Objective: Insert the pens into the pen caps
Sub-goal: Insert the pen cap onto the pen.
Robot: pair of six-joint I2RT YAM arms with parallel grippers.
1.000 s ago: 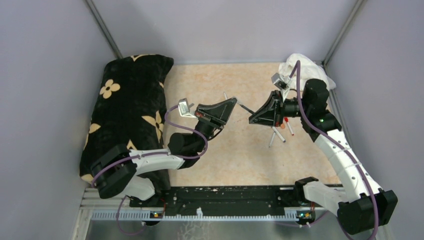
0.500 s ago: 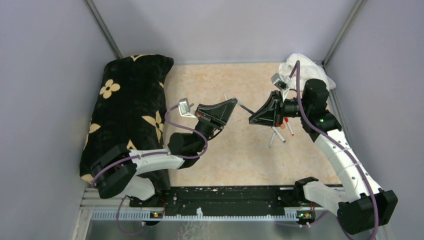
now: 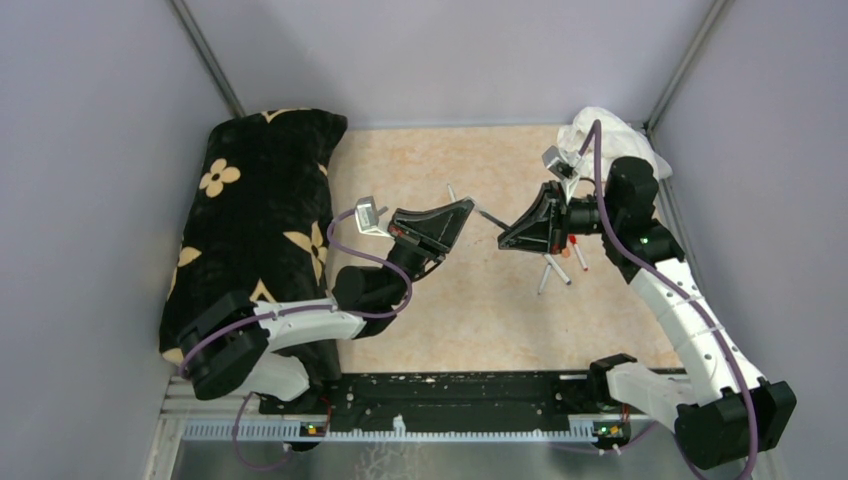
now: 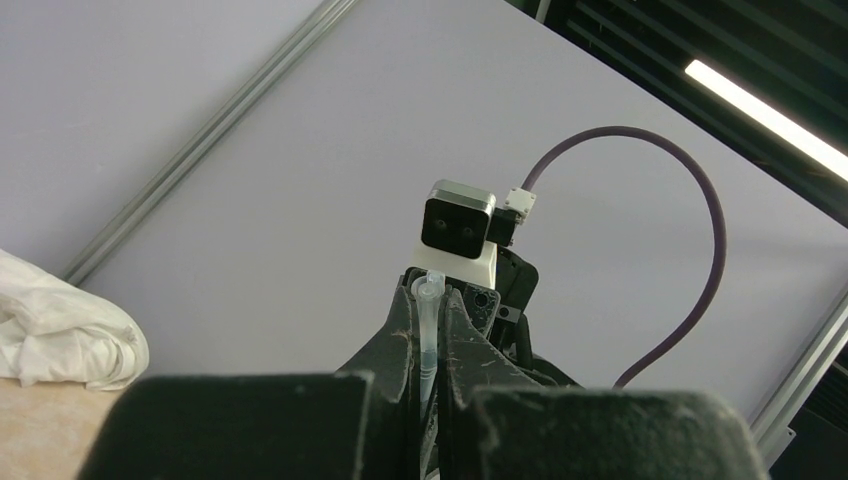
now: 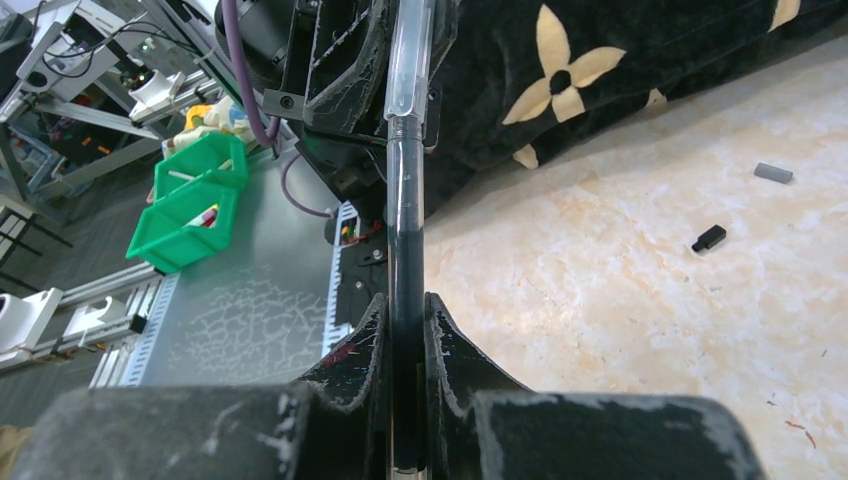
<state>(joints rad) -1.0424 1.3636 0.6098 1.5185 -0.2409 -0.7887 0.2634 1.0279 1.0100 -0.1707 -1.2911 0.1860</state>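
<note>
My left gripper [image 3: 466, 207] [image 4: 430, 292] is shut on a clear pen cap [image 4: 429, 325], held above the middle of the table. My right gripper [image 3: 504, 237] [image 5: 405, 300] is shut on a dark-barrelled pen [image 5: 404, 250] [image 3: 487, 214]. The pen's front end meets the clear cap [image 5: 410, 55] between the left fingers; the two grippers face each other. Loose pens [image 3: 553, 271] and red caps [image 3: 573, 240] lie on the table under the right gripper. A black cap [image 5: 708, 238] and a grey cap [image 5: 772, 172] lie on the table in the right wrist view.
A black cushion with cream flowers [image 3: 260, 200] fills the table's left side. A white cloth [image 3: 606, 132] is bunched at the back right corner. Grey walls close in the table on three sides. Green bins [image 5: 195, 200] stand beyond the table's near edge.
Almost nothing: the left arm's elbow has shifted slightly left. Both grippers keep their hold, with pen and cap still meeting between them.
</note>
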